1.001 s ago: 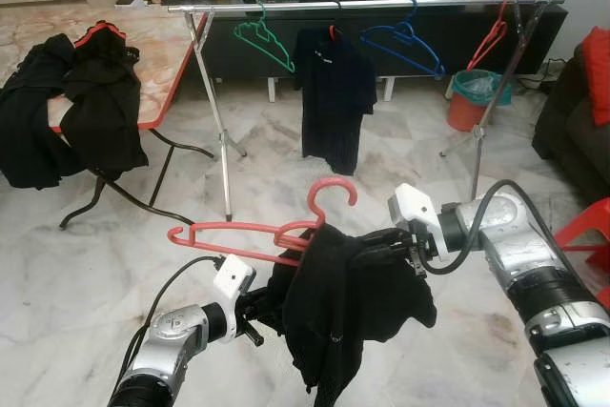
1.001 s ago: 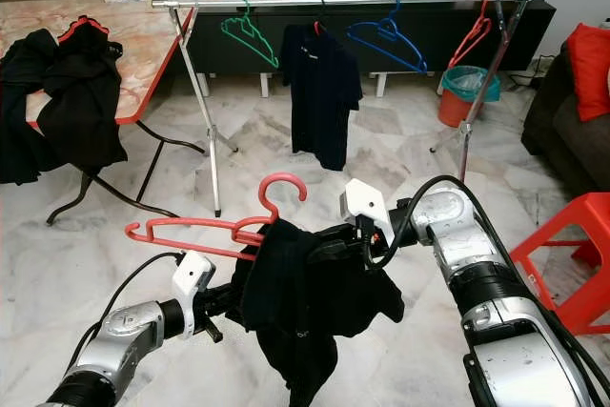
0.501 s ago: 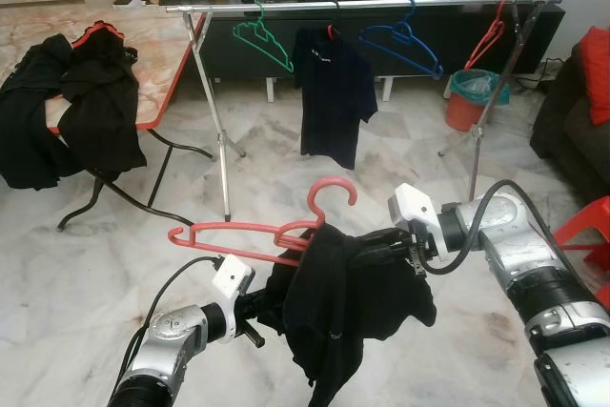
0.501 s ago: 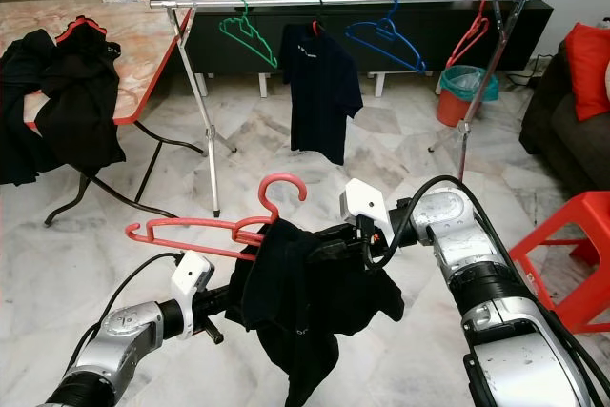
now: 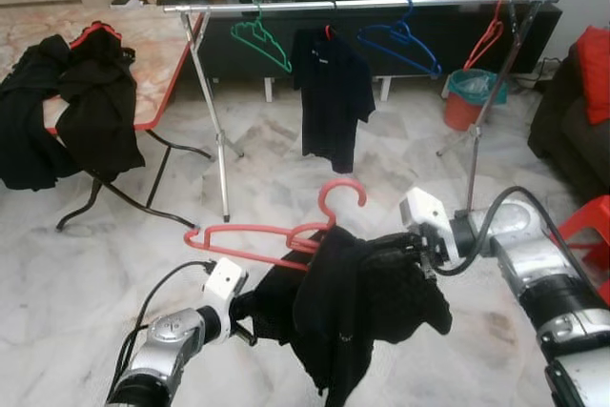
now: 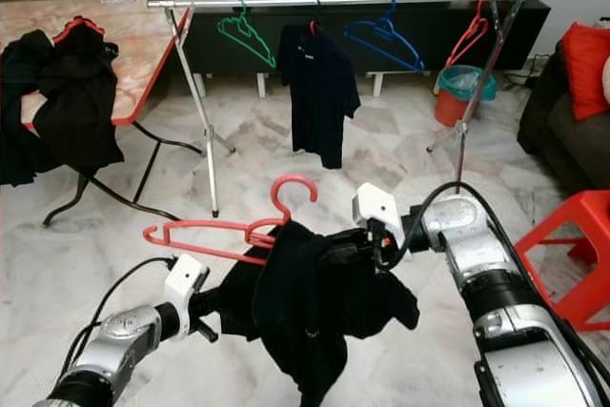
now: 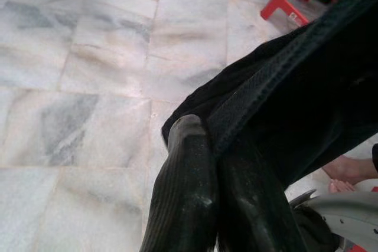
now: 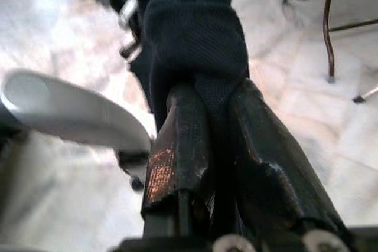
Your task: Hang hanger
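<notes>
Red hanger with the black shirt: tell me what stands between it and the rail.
Nothing visible does. The red hanger is held by the right claw through the black shirt; open floor lies ahead to the rail, with free space beside the blue hanger.

Pale marble floor throughout. A table draped with dark clothes stands left; a dark sofa sits right.

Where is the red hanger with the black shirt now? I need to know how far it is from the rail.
In the left eye view, the red hanger is held low between both arms, short of the rail.
</notes>
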Motion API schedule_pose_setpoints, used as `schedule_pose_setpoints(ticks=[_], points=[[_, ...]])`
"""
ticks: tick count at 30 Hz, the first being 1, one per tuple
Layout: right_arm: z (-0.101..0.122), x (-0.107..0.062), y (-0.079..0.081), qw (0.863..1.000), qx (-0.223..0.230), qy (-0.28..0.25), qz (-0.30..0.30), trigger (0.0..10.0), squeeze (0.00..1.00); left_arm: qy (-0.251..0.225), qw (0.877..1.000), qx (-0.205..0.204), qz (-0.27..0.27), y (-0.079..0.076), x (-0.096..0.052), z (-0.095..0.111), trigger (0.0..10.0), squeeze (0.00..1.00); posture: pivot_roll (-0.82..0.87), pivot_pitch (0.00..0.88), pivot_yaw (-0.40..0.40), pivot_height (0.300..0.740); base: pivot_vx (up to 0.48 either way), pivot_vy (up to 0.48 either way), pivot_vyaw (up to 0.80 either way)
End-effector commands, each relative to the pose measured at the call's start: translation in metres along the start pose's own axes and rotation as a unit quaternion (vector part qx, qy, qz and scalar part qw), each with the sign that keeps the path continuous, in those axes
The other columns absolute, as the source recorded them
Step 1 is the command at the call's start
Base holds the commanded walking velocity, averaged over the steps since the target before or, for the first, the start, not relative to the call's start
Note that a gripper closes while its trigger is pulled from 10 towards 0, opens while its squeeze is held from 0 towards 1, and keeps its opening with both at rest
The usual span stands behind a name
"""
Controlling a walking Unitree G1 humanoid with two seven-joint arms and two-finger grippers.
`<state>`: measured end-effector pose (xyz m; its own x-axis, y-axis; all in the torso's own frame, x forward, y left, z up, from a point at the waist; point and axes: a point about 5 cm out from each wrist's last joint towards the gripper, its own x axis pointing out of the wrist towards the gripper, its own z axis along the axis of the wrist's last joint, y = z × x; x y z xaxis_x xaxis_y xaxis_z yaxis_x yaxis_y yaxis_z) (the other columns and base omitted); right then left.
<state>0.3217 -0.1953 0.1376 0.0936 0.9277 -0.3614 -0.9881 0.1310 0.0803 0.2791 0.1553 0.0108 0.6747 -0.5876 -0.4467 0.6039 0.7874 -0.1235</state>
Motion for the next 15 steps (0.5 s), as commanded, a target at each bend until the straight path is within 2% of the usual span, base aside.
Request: schedule_pose_setpoints(ticks=[1, 2, 4, 7, 12, 15], points=[[0.019, -0.019, -0.002, 0.998, -0.018, -0.058, -0.014, 0.0, 0.00, 0.046, 0.998, -0.006, 0.032, 0.010, -0.011, -0.019, 10.0, 0.00, -0.05, 0.008, -0.020, 0.740, 0.000, 0.000, 0.00], [0.019, -0.019, -0.002, 0.998, -0.018, -0.058, -0.014, 0.0, 0.00, 0.046, 0.998, -0.006, 0.032, 0.010, -0.011, -0.019, 10.0, 0.00, -0.05, 0.008, -0.020, 0.740, 0.000, 0.000, 0.00], [0.017, -0.025, 0.002, 0.998, -0.009, -0.061, -0.001, 0.0, 0.00, 0.062, 0.996, -0.014, 0.068, 0.018, -0.015, -0.024, 10.0, 0.00, -0.05, 0.009, -0.019, 0.740, 0.000, 0.000, 0.00], [0.011, -0.027, 0.006, 0.999, -0.008, -0.034, 0.007, 0.0, 0.00, 0.065, 0.995, -0.012, 0.076, 0.021, -0.017, -0.025, 10.0, 0.00, -0.05, 0.009, -0.019, 0.740, 0.000, 0.000, 0.00], [-0.002, -0.034, 0.018, 0.999, 0.001, 0.023, 0.028, 0.0, 0.00, 0.074, 0.991, -0.012, 0.108, 0.031, -0.023, -0.026, 10.0, 0.00, -0.05, 0.015, -0.020, 0.740, 0.000, 0.000, 0.00], [-0.011, -0.040, 0.024, 0.996, -0.001, 0.082, 0.039, 0.0, 0.00, 0.078, 0.989, -0.013, 0.122, 0.036, -0.026, -0.026, 10.0, 0.00, -0.05, 0.018, -0.018, 0.740, 0.000, 0.000, 0.00]])
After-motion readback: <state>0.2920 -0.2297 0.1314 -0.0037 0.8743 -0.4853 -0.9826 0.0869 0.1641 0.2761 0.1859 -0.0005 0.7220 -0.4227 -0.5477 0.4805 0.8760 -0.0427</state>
